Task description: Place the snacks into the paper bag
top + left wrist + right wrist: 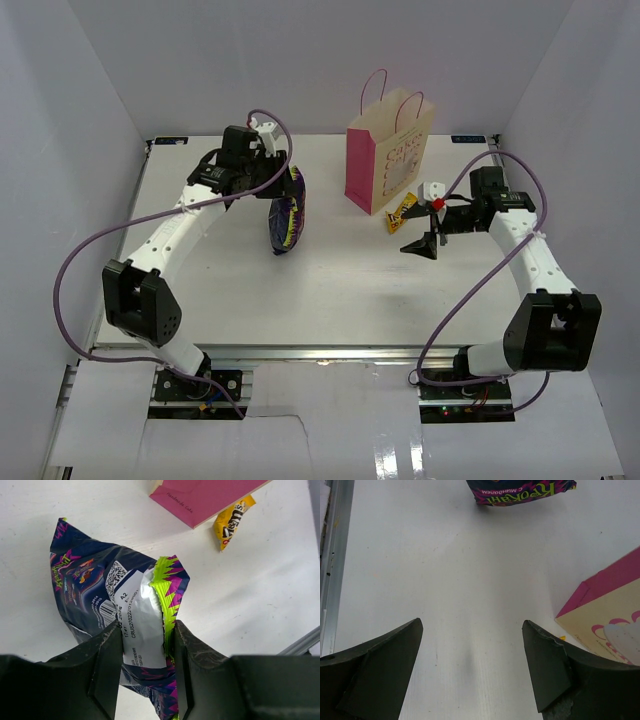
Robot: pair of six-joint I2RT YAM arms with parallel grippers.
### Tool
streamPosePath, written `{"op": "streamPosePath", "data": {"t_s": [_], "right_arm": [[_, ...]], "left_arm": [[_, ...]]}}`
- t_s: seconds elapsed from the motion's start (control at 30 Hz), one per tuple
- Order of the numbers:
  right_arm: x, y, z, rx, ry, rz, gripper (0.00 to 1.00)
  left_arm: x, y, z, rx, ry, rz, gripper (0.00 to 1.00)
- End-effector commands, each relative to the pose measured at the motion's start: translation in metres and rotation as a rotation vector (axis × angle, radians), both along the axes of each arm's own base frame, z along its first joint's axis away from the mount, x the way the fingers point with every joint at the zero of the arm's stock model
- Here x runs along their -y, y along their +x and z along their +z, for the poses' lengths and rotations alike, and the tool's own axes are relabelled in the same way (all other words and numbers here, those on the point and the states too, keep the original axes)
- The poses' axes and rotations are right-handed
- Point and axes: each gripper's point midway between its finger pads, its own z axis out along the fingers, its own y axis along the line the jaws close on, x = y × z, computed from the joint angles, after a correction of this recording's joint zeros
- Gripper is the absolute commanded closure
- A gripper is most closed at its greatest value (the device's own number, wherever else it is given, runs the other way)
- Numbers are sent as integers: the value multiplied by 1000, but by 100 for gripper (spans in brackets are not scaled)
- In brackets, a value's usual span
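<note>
Over table [330, 290] | left gripper [145, 630] pinches crinkly foil chip bag [90, 585] | right gripper [472, 625] gapes empty

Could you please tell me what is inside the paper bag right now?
Its interior is hidden: each view shows only outer walls of the paper bag. Outside it, a yellow packet lies at its base, and the left end effector holds the chip bag.
</note>
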Motion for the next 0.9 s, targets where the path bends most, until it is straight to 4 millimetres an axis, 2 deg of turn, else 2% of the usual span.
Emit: {"op": "streamPosePath", "data": {"t_s": [0.0,0.13,0.37,0.43,0.6,0.67,0.8,0.87], "right_arm": [[-11,15,28,98,10,-8,14],[-22,12,31,111,2,19,14],[-27,12,38,152,1,24,14],[-26,15,38,160,-3,14,14],[-25,19,33,121,1,-25,14],[-25,25,32,121,3,-50,14],[-25,24,21,65,4,-87,14],[-24,25,17,58,-5,-101,14]], "left_arm": [[11,-7,114,275,-197,-60,100],[22,-8,146,341,-259,-116,100],[35,-3,194,429,-324,-179,100],[42,0,216,472,-365,-211,100],[58,12,278,589,-472,-271,100],[64,14,293,613,-505,-298,100],[73,19,325,686,-597,-334,100],[75,22,330,693,-632,-330,100]]}}
